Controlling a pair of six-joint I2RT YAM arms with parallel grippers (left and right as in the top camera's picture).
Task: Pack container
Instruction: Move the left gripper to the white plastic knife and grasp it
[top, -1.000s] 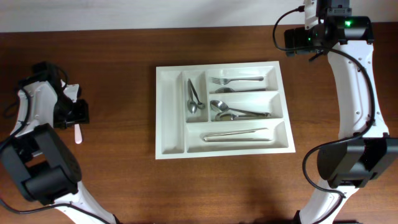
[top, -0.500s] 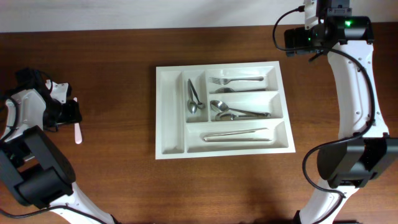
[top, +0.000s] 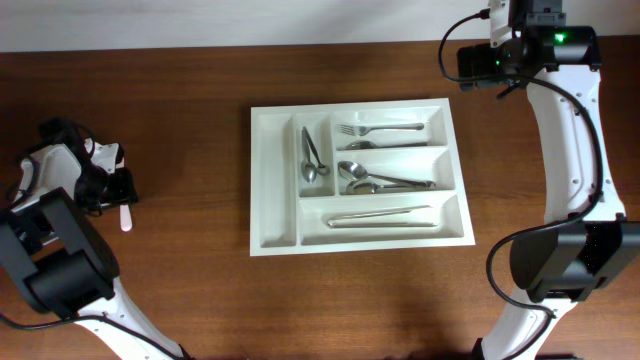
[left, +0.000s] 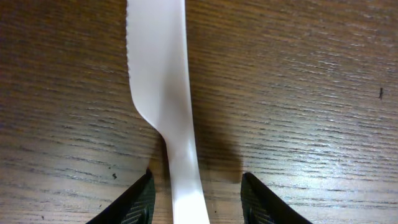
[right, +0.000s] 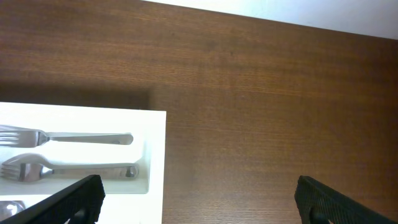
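- Dead centre on the worktop (top: 180, 290) sits the container (top: 272, 180). Its long axis runs side to side between the two arms. The two narrow upright slots are at the robot's left end, and the three long slots are stacked to the right of them.
- Metal cutlery (top: 385, 183) already lies in the long slots and in one narrow slot. The leftmost narrow slot looks bare.
- Up by the container's far right corner, the right claw (right: 211, 202) hangs over bare wood. It's spread wide with nothing in it.
- Way off to the left, well apart from the container, the left claw (left: 198, 200) is low over the wood. Its fingertips are parted either side of a handle, and as far as I can tell they're not pinching it yet.
- That handle belongs to a white plastic knife (left: 165, 93), lying flat with its serrated blade running away from the wrist camera.
- My take for this step:
  - Centre the handle between the tips before squeezing.
  - Close gently, since thin plastic will probably skid or flex.
  - The knife lies roughly crosswise to the long slots, so I'd plan about a quarter turn before dropping it in.
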